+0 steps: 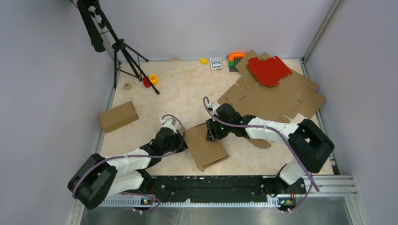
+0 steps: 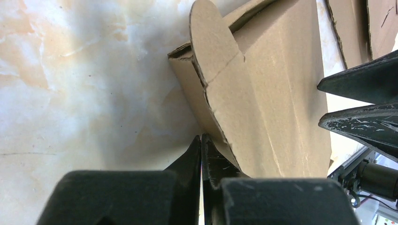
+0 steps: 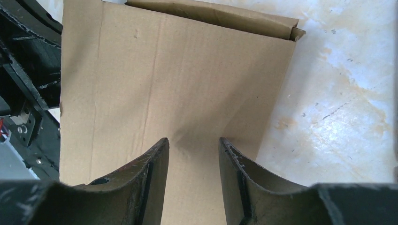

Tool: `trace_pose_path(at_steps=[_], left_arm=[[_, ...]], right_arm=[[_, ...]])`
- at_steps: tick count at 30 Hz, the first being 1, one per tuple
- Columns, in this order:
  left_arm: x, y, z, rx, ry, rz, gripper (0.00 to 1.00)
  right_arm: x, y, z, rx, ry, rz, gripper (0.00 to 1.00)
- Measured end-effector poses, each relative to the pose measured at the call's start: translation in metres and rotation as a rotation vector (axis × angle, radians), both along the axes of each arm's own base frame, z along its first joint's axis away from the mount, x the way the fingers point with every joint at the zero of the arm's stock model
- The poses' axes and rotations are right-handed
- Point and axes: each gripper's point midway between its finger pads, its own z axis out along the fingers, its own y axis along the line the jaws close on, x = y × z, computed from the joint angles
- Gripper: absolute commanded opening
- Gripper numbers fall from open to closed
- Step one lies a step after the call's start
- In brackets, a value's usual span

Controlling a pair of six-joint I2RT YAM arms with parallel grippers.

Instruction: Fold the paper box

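Roughly near-far runs paper box (image 1: 206, 152) long axis.

Paper box (image 1: 206, 152), plain brown cardboard, folded up, lying flat and askew, rounded end flap untucked

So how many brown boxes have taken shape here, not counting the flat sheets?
2. A closed box lies near the left edge; the paper box sits front and centre, one end flap not yet tucked. The flat sheets at right could hide more.

Matt brown cardboard paper box (image 1: 206, 147); marbled glossy table (image 1: 183, 89).
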Motion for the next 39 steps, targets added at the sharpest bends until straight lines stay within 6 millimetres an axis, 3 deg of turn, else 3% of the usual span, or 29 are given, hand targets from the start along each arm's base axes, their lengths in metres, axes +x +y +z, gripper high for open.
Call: trace_pose_path(at_steps=[6, 14, 16, 18, 19, 22, 32, 36, 39], left_arm=[[0.002, 0.003, 0.001, -0.003, -0.015, 0.008, 0.00], [-0.022, 0.032, 0.001, 0.083, 0.065, 0.052, 0.02], [-0.029, 0.038, 0.003, 0.096, 0.093, 0.065, 0.13], [-0.035, 0.040, 0.008, 0.085, 0.111, 0.072, 0.45], [-0.037, 0.039, 0.010, 0.075, 0.113, 0.067, 0.55], [-0.041, 0.033, 0.019, 0.013, 0.124, 0.065, 0.68], [-0.035, 0.024, 0.059, -0.172, 0.063, 0.128, 0.70], [-0.030, 0.026, 0.071, -0.231, 0.016, 0.169, 0.55], [-0.028, 0.024, 0.065, -0.265, 0.013, 0.181, 0.46]], right_arm=[[0.002, -0.001, -0.003, -0.012, -0.006, -0.010, 0.43], [0.004, 0.001, -0.005, -0.026, -0.011, -0.013, 0.47], [0.005, 0.002, -0.005, -0.034, -0.019, -0.012, 0.49], [0.005, 0.003, -0.005, -0.049, -0.025, -0.012, 0.53], [0.006, 0.004, -0.005, -0.059, -0.030, -0.011, 0.56], [0.005, 0.007, -0.003, -0.109, -0.060, -0.002, 0.57], [0.003, -0.006, -0.006, -0.256, -0.130, -0.018, 0.63], [0.001, -0.009, -0.008, -0.288, -0.142, -0.020, 0.62], [0.000, -0.009, -0.008, -0.302, -0.150, -0.022, 0.59]])
